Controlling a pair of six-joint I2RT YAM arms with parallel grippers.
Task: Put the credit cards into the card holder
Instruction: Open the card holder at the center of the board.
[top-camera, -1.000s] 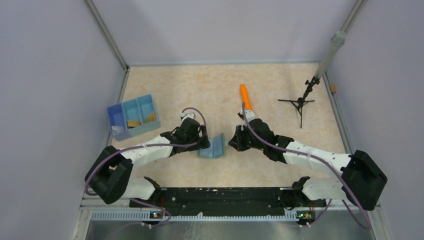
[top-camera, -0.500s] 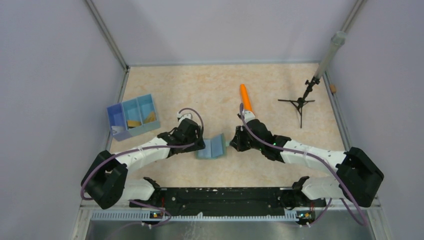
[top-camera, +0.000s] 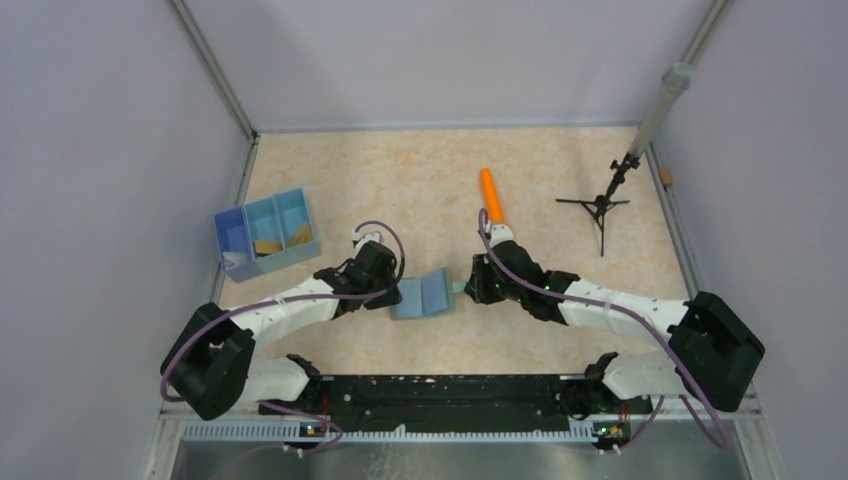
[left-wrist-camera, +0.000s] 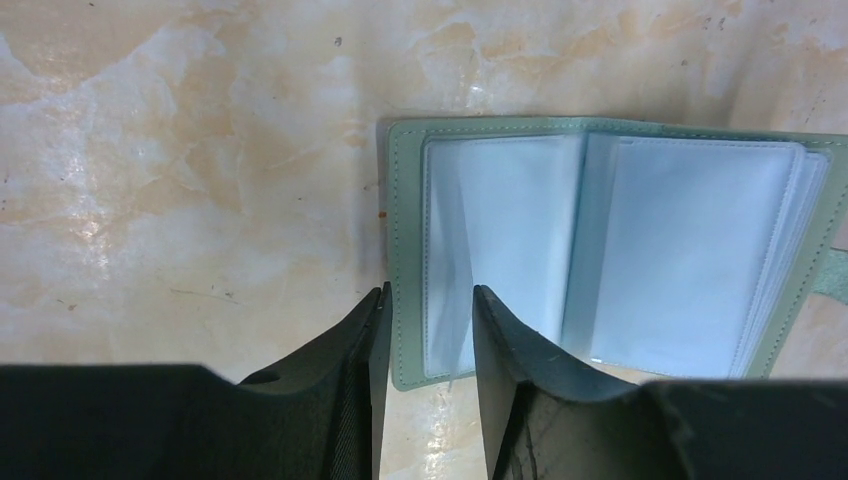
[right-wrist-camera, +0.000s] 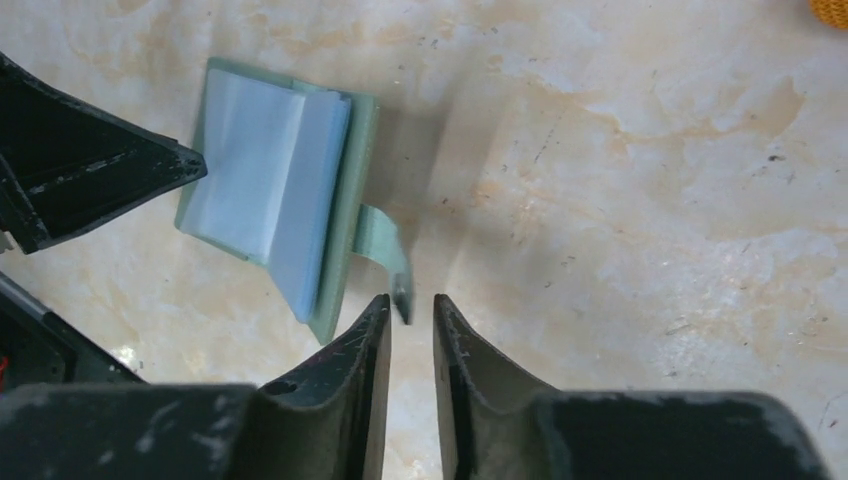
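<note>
The credit cards (top-camera: 268, 246) lie in the blue tray (top-camera: 230, 236) by the left edge, left of my left gripper (left-wrist-camera: 430, 298), so I judge that arm the nearer. Its fingers sit narrowly across the left cover of the card holder (top-camera: 424, 295); whether they grip it I cannot tell. The holder lies open mid-table, fold running near-to-far. My right gripper (right-wrist-camera: 412, 302) is slightly parted, with the strap (right-wrist-camera: 383, 240) tip at its mouth.

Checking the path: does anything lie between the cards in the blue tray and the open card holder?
No loose object does. The credit cards sit in the blue tray, and only the left gripper lies between them and the card holder, its open fingers straddling one cover edge.
</note>
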